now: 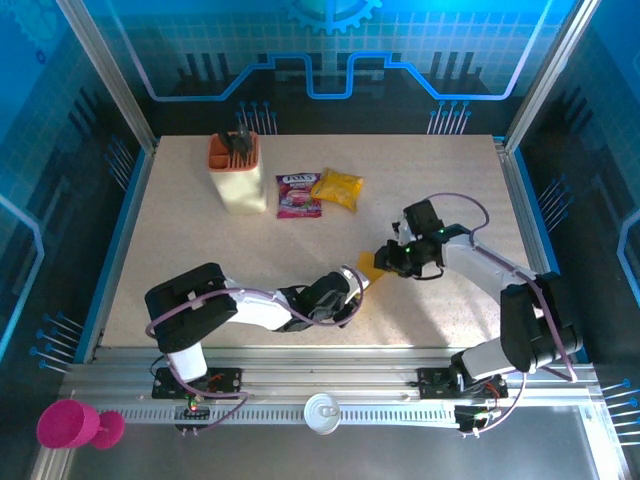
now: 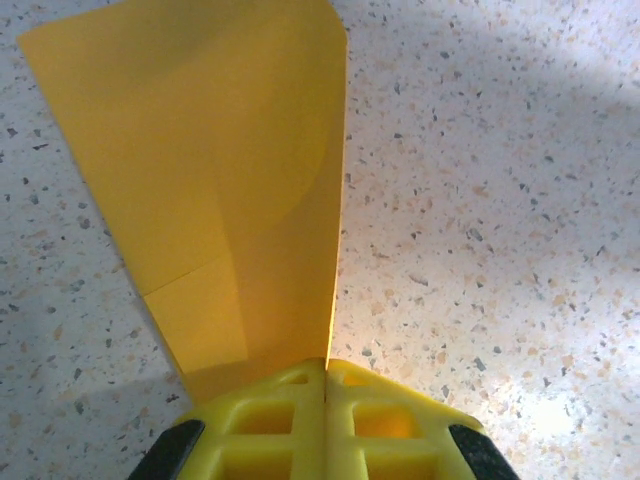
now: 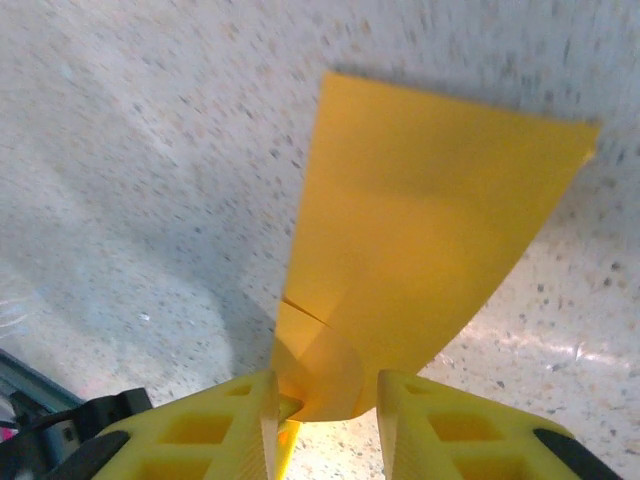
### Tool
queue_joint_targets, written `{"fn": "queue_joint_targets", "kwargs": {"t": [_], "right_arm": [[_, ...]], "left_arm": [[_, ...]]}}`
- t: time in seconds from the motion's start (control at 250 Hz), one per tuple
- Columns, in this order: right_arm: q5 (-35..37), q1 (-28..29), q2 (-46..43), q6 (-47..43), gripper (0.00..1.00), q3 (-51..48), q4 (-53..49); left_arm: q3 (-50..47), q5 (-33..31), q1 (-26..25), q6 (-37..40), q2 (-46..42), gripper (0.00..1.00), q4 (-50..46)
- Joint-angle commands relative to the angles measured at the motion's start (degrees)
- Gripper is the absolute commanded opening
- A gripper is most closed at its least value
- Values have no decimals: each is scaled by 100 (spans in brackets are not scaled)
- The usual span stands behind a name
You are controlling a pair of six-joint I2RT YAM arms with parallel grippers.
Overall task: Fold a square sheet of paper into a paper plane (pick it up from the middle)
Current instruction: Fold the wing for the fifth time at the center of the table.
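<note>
I see my left gripper (image 1: 352,288) low over the table (image 1: 200,240), a bit right of the middle and on the near side. My right gripper (image 1: 388,258) is just to its right and a little farther away. The two tips point at each other.

The orange-yellow sheet of paper (image 1: 367,270) is between them, small from above. It is up off the table, not lying flat.

In the left wrist view, the left gripper (image 2: 326,372) is pinched tight on the near end of the sheet of paper (image 2: 220,180). The two yellow fingers (image 2: 270,420) meet with no gap. The paper stands up tall and gets wider toward the far end. It has a fold line in it and a short crease low down.

In the right wrist view, the right gripper (image 3: 328,400) has its fingers apart. A curled corner of the sheet of paper (image 3: 430,230) sits in the gap and looks to touch the left finger. This gripper is not squeezing it.

Far away on the left stands the cream holder (image 1: 240,185). Beside it lie a purple-red packet (image 1: 298,195) and a yellow snack bag (image 1: 337,188).
</note>
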Motion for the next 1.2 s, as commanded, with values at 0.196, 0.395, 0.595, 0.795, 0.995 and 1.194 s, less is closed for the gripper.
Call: {"fn": "queue_joint_targets", "kwargs": {"t": [0.196,0.395,0.595,0.795,0.995,1.194], "right_arm": [[-704,-16,1032,-1066,25,1021,-327],[-633,344,1803,-1397,17,1456,-508],[-651,429,2215,-1393,11,1381,-361],[-541,429,2506,-1405,8,1291,-237],[-394,426,2712,-1409,6,1219,-180],[-299,426,2867,-1426,4,1176,-164]], "left_arm": [[-75,797,155,-487,-26,0,153],[-112,896,203,-613,51,0,244],[-183,930,243,-694,97,0,345],[-267,901,251,-756,134,0,454],[-356,809,266,-800,166,0,583],[-411,732,282,-791,116,0,623]]}}
